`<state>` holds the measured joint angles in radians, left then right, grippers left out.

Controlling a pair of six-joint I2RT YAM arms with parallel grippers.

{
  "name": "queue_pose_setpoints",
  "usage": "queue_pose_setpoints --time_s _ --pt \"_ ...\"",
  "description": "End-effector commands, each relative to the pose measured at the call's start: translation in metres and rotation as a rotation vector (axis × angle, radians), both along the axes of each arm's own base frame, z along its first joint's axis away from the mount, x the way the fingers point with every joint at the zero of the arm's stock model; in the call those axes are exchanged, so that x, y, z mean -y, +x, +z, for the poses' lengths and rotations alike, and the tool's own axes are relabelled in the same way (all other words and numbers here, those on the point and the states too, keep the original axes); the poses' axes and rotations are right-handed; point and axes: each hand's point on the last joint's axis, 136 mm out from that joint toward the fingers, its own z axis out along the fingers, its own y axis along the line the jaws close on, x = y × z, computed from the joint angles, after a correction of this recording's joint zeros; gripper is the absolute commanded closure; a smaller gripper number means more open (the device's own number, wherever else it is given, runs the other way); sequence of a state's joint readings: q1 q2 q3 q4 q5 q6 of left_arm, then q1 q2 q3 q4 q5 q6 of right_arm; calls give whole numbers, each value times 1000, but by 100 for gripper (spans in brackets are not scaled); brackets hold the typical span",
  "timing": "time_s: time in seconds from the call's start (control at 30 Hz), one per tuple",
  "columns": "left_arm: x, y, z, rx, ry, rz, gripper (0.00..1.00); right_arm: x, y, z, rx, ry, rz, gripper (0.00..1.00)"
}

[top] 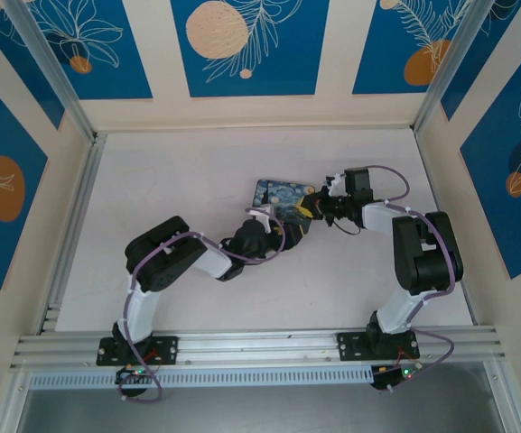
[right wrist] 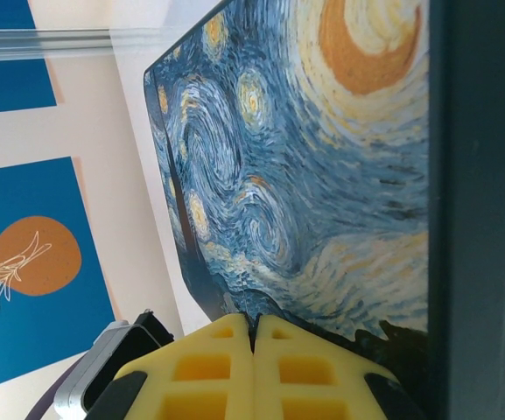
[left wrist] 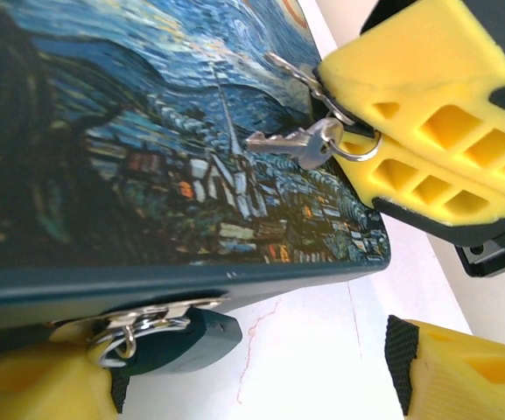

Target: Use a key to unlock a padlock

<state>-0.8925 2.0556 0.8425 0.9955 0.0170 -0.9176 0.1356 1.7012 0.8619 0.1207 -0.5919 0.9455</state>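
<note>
The left tool (left wrist: 248,381) stands released, its yellow fingers (left wrist: 466,376) wide apart at the near side of the painted tin (left wrist: 147,157). The padlock (left wrist: 182,341) hangs from the tin's hasp (left wrist: 147,317) just beside one finger. Its dark body is half hidden behind that pad, and its keyhole is impossible to make out. The right tool (right wrist: 254,337) is clenched on the ring (left wrist: 357,150) of the key (left wrist: 278,140) — the blade lies over the lid, apart from the padlock. From above, both are too small to tell on the pale surface (top: 197,171).
</note>
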Motion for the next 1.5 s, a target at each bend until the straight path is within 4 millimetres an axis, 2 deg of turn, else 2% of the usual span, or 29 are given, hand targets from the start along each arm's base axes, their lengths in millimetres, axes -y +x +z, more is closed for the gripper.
queue_pose_setpoints --time_s 0.0,0.63,1.0,1.13,1.27,1.47 --pt "-6 2 -23 -66 10 41 26 1 -10 -14 -53 2 15 100" --pt "-11 -1 -59 -153 -36 245 53 2 -11 -17 -62 -2 16 100" --pt "-17 -4 -73 -179 12 293 68 4 -13 -16 -64 -2 15 100" --pt "-19 -4 -76 -183 21 302 73 4 -14 -18 -68 -2 16 100" --pt "-20 -4 -76 -185 25 308 83 5 -14 -17 -69 -2 15 100" --pt "-21 -5 -75 -196 27 305 93 5 -12 -9 -54 3 16 100"
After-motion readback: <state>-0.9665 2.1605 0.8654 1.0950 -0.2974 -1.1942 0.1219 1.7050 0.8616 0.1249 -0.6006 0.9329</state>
